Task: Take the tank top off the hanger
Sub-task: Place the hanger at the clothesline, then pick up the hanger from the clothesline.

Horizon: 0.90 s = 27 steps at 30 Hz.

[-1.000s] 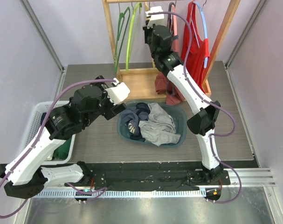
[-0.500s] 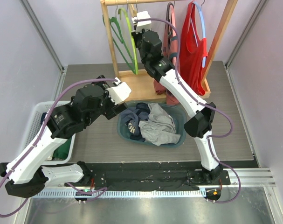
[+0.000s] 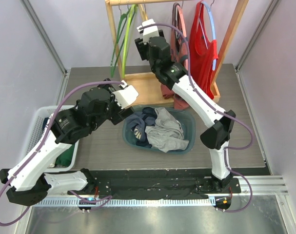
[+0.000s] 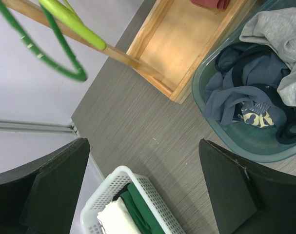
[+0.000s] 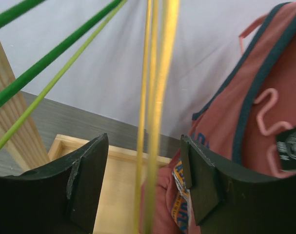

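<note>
Above the table (image 4: 138, 122) at left, the left gripper (image 4: 143, 146) hangs spread, empty. At the rack (image 3: 234, 30) the right gripper (image 5: 144, 146), jaws apart, straddles a bare yellow hanger (image 5: 157, 97); closing there would likely miss the tank top (image 5: 265, 87) hanging just right.

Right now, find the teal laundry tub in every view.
Top external: tub at centre, below the wooden tray.
Left wrist: tub at right, beside the wooden tray.
Right wrist: not in it.
Shared landmark: the wooden tray, in all three.
</note>
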### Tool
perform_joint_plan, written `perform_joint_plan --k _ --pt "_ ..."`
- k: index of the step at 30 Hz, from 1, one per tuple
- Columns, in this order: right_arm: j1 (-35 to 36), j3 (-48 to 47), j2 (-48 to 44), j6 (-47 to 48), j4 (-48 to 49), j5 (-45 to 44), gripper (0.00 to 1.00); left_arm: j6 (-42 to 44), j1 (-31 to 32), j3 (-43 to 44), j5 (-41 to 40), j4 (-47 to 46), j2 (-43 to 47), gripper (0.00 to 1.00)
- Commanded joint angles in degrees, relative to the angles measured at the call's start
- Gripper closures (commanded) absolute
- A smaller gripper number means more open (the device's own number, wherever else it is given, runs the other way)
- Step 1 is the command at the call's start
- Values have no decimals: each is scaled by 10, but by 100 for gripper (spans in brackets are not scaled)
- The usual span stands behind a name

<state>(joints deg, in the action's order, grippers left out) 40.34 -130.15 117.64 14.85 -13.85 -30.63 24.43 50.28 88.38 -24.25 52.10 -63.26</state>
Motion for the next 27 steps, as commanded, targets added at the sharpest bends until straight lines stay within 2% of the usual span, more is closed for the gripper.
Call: perform_joint_plan --k 1,7,12,18,22,27 --pt "-3 -26 -103 -11 -35 8 32 -3 3 19 0 -17 -5 0" --pt "-11 -20 -160 -30 -68 22 32 -5 2 16 1 -19 -10 0" --pt "-48 9 -218 -84 -72 79 33 -7 1 19 4 -18 -18 0" --pt "-119 44 -234 -139 -103 129 34 -12 -1 25 12 -17 -26 0" --pt "-127 58 -230 -148 -133 143 34 -17 -1 37 18 -14 -34 0" --pt "-127 89 -240 -160 -159 175 27 -18 -3 42 22 -14 -38 0"
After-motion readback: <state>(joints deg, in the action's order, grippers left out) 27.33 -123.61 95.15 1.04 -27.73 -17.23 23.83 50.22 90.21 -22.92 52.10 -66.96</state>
